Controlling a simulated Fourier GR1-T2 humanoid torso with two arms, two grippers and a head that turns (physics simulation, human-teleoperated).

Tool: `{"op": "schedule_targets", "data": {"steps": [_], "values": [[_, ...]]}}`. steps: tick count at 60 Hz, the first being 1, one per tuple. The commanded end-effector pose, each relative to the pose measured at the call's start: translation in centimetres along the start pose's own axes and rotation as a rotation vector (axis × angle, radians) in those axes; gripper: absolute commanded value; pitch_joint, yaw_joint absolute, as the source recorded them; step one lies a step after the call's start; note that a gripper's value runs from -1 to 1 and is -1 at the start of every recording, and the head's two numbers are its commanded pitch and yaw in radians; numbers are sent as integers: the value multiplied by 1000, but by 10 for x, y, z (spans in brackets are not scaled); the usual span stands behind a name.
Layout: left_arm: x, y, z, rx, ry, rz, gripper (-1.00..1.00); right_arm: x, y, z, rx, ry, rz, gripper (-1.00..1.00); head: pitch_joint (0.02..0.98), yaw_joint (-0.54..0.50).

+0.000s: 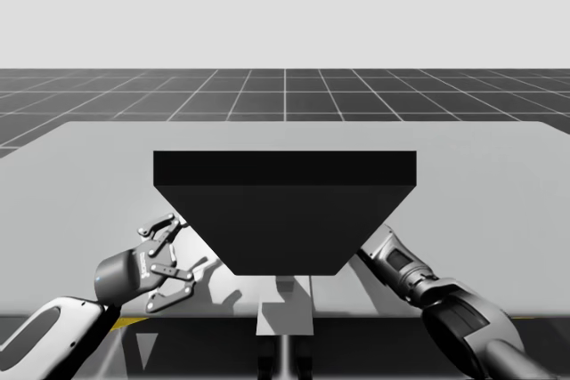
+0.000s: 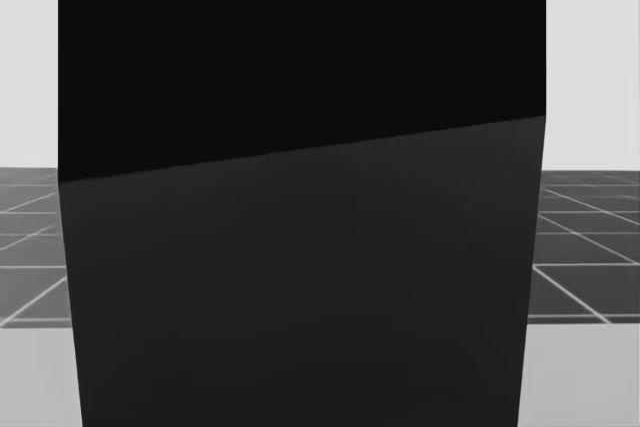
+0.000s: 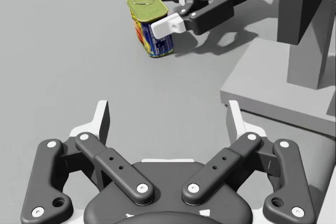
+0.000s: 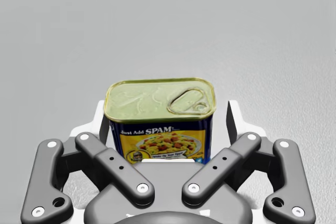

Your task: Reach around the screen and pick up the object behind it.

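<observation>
A tall black screen [image 1: 285, 211] stands mid-table and blocks my head view as a dark panel [image 2: 300, 247]. Behind it sits a rectangular can [image 3: 149, 24] with a blue and yellow label and a gold pull-tab lid, upright on the table. My right gripper [image 3: 173, 10] is open around the can, one finger on each side. In the right wrist view the can [image 4: 160, 124] sits between the spread fingers of that gripper [image 4: 168, 121], with a small gap on one side. My left gripper [image 1: 178, 254] is open beside the screen's left edge, nothing between its fingers [image 3: 102, 121].
The screen rests on a grey post [image 3: 304, 24] with a flat base plate [image 3: 273, 87], to the side of my left gripper. My right arm [image 1: 410, 278] passes under the screen's right edge. The grey table [image 1: 89, 175] reaches far back and to both sides.
</observation>
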Motion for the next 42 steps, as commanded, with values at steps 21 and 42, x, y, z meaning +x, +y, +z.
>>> {"op": "schedule_targets", "data": {"steps": [21,42], "values": [[-1,-3,2,2,5,-20,-1000,-1,-23,8,-111,8,47,1000,179,-25],[3,-2,0,4,1,-27,-1000,15,-51,94,-253,-37,116,1000,172,-21]]}}
